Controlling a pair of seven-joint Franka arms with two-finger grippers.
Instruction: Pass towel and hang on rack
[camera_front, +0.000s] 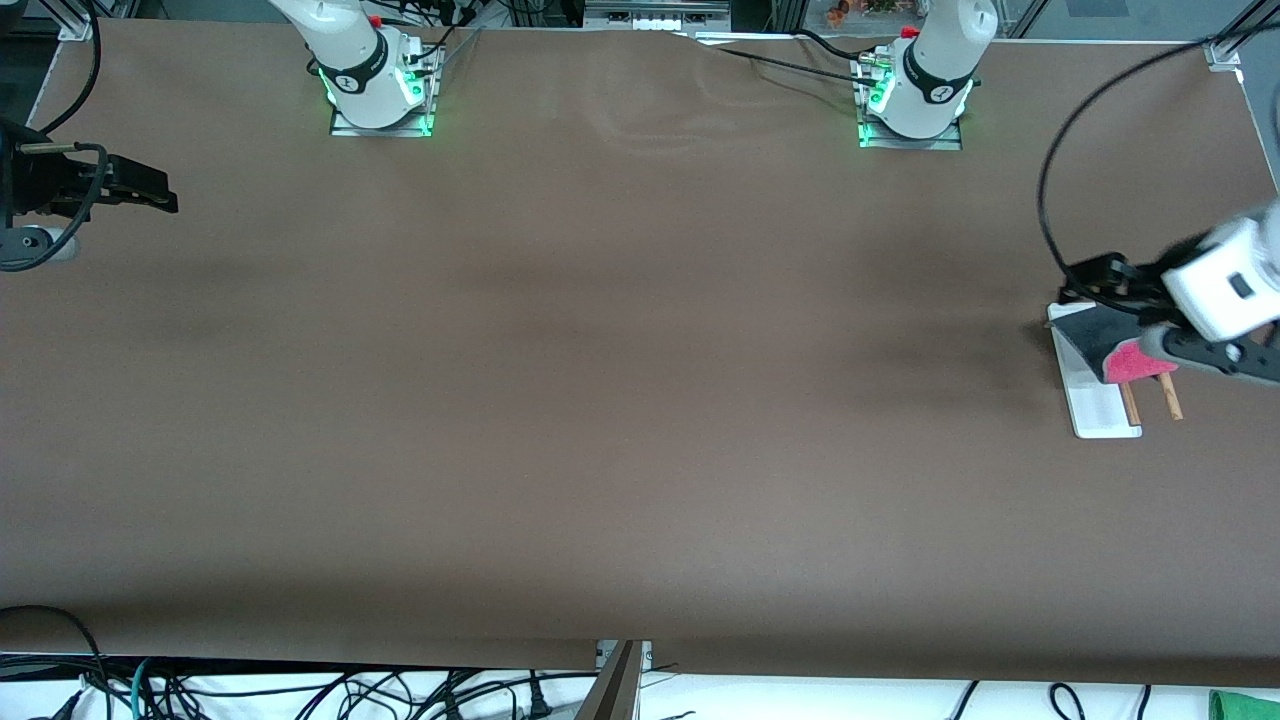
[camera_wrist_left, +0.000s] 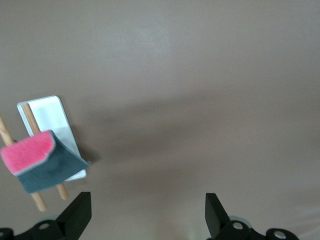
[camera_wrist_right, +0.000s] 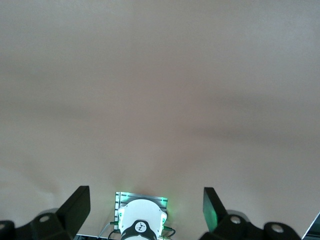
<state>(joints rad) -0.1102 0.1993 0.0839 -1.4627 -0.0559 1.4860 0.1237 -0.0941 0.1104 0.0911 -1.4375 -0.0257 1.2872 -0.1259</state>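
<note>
**Towel draped on rack, both end effectors empty**

Brown covering is spread across the whole bench, which is bare apart from the rack at the left arm's end. The rack's flat white base is seen lying on the bench, with two thin wooden rods rising from it. The towel is seen draped over the rods, its dark grey face turned down over one side and its pinkish-red face folded over the top; in the left wrist view it hangs skewed, with one corner lower than the rest.

The left end effector is held in the air just beside the rack, over the bench at that end, with its fingers spread wide and nothing between them. The right end effector is parked over the right arm's end of the bench, well apart from the rack; its fingers are likewise spread and empty in the right wrist view, and that arm is judged to be waiting.

The hang is judged to be essentially done, with only a retreat of the left arm remaining. Several risks are noted. The towel sits unevenly, so it could slide off the rods if the heavier side pulls it down. The rack looks light and is not fixed, so it could be tipped or pushed if the rods or cloth are brushed by the left arm or its cable during withdrawal.
</note>
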